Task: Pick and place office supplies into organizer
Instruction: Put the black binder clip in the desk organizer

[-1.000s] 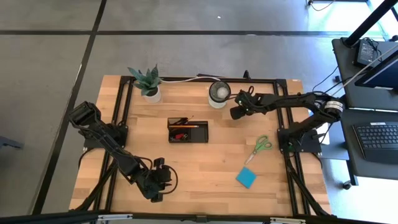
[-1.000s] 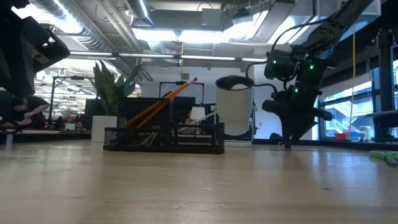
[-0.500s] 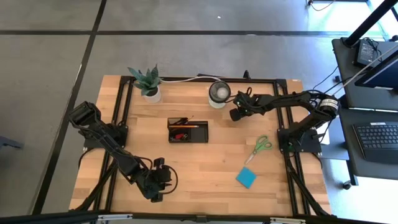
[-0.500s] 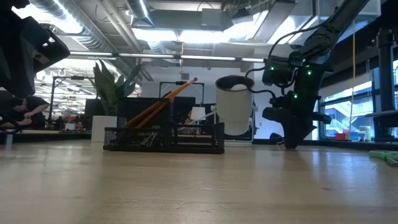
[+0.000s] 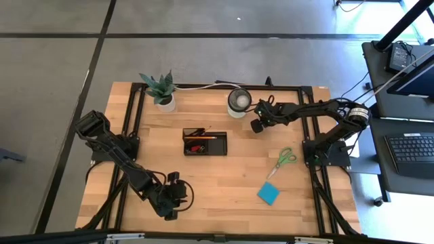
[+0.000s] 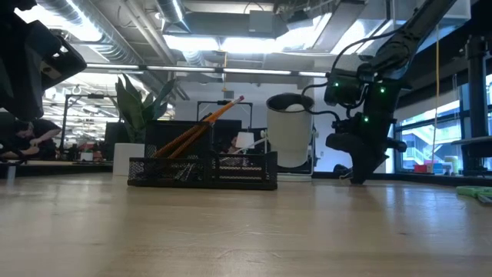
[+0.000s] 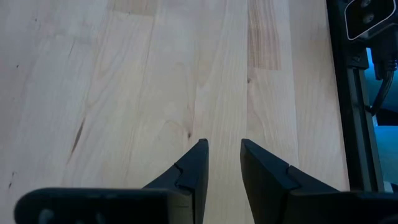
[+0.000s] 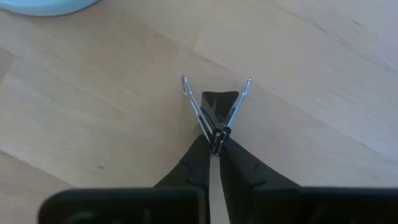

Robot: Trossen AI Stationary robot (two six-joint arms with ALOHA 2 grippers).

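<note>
My right hand (image 8: pixel 214 146) pinches a small black binder clip (image 8: pixel 217 109) by its jaw end, low on the bench (image 5: pixel 230 196) beside the white cup (image 5: pixel 239 100). The grip looks thin: I judge the clip could swivel or slip free on the lift, falling short of the organizer (image 5: pixel 204 143), which sits well apart near mid-bench. My left hand (image 7: pixel 222 163) waits part-open and empty at the near edge. Scissors (image 5: pixel 282 161) and the blue pad (image 5: pixel 268 194) lie loose.

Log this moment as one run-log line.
right gripper shut on binder clip, beside cup | left gripper open, idle | scissors, sticky pad unplaced
</note>
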